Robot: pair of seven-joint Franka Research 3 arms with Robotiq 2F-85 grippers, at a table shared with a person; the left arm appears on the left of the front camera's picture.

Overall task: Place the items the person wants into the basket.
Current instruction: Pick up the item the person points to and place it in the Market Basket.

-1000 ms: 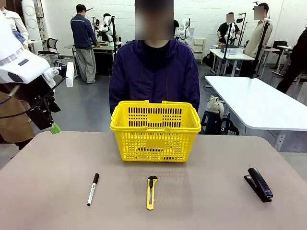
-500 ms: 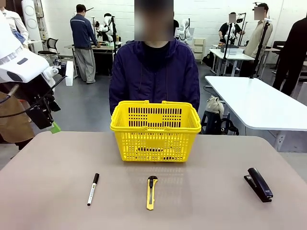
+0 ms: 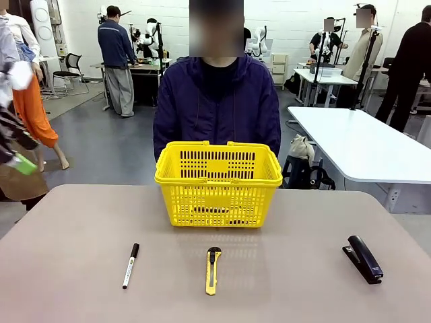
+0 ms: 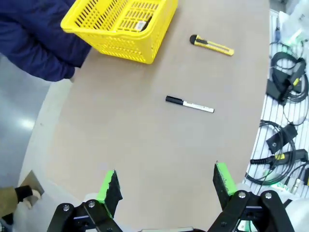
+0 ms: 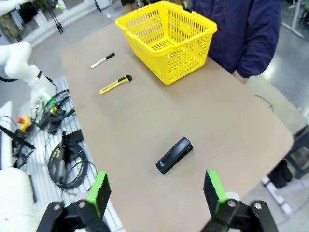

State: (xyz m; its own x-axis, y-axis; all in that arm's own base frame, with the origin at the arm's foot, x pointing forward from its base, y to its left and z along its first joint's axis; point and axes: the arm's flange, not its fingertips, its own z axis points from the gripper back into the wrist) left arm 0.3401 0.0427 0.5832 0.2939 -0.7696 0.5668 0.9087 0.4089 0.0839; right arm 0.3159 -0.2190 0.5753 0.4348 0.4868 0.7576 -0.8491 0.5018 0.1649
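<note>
The yellow basket [image 3: 217,182] stands at the table's far middle, right in front of the person [image 3: 217,101] in the dark purple jacket. Something dark lies on its floor, too unclear to name. The white marker [image 3: 130,265] with its black cap lies on the near left of the table. My left gripper [image 4: 166,182] hangs open and empty high over the table's left edge, far from the marker [image 4: 189,104]. High above the table's right end, my right gripper [image 5: 155,189] is open and empty too.
A yellow-and-black utility knife [image 3: 213,270] lies in the near middle, a black stapler [image 3: 363,258] on the near right. My left arm [image 3: 12,145] shows blurred at the picture's left edge. Cables [image 5: 63,159] lie coiled beside the table on the robot's side.
My left arm has swung out toward the left edge of the front view and is now blurred. The things on the table have not moved.
</note>
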